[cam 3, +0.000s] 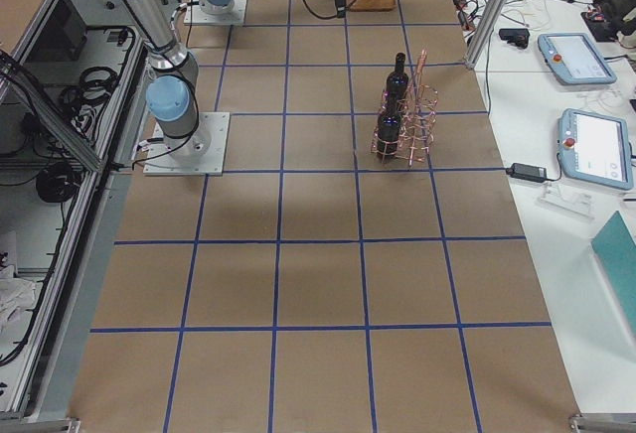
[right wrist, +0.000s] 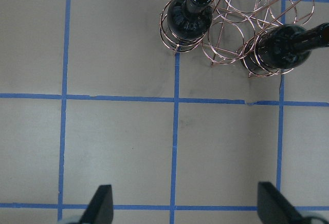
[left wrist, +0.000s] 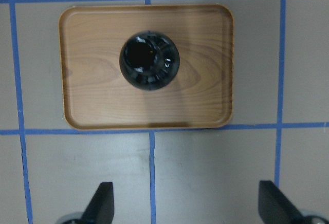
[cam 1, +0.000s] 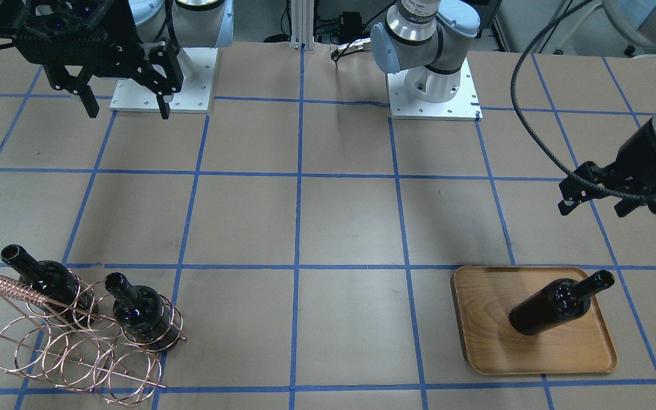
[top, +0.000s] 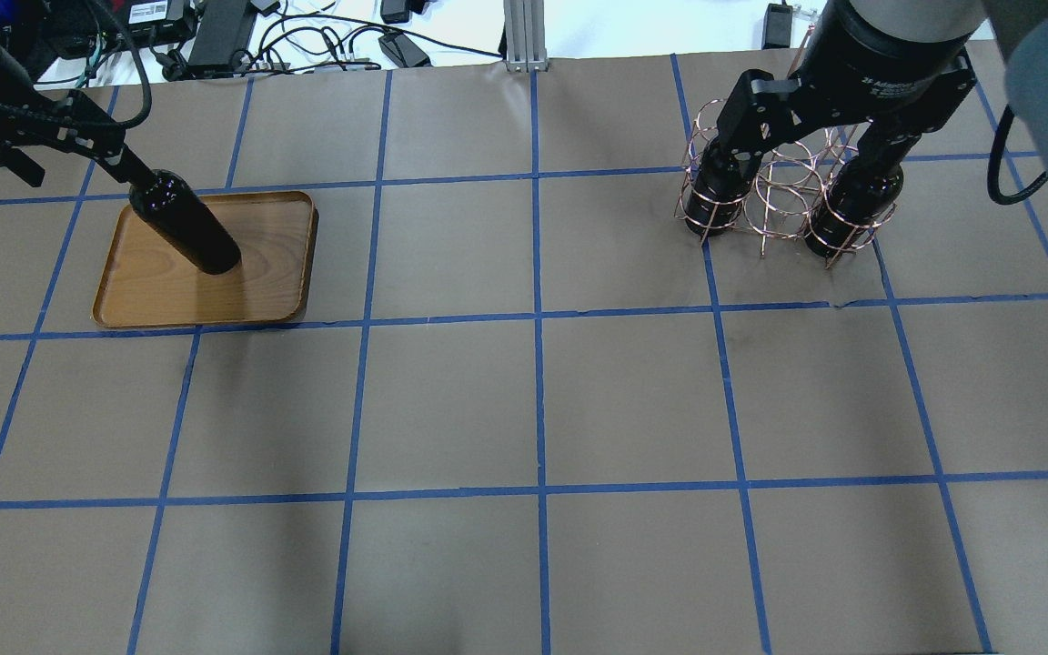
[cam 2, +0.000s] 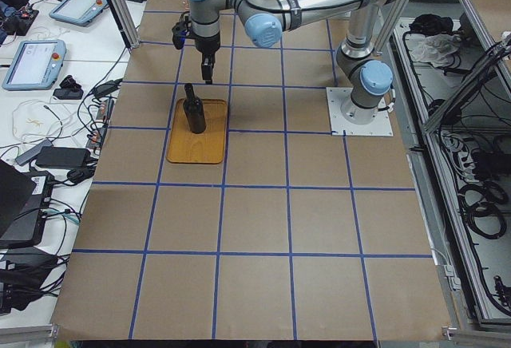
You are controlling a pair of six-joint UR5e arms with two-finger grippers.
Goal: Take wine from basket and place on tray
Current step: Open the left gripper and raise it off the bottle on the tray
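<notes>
Wine (left wrist: 149,61) upright on tray (left wrist: 205,100); end-on from left wrist

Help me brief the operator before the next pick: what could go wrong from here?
1. The two bottles in the basket sit inside wire loops. A lift that is not straight up may snag them and drag or tip the basket.
2. The coiled handle runs close by one bottle's neck, so the open right gripper may strike it.
3. The wine stands upright on the tray; setting another beside it could topple it.
</notes>
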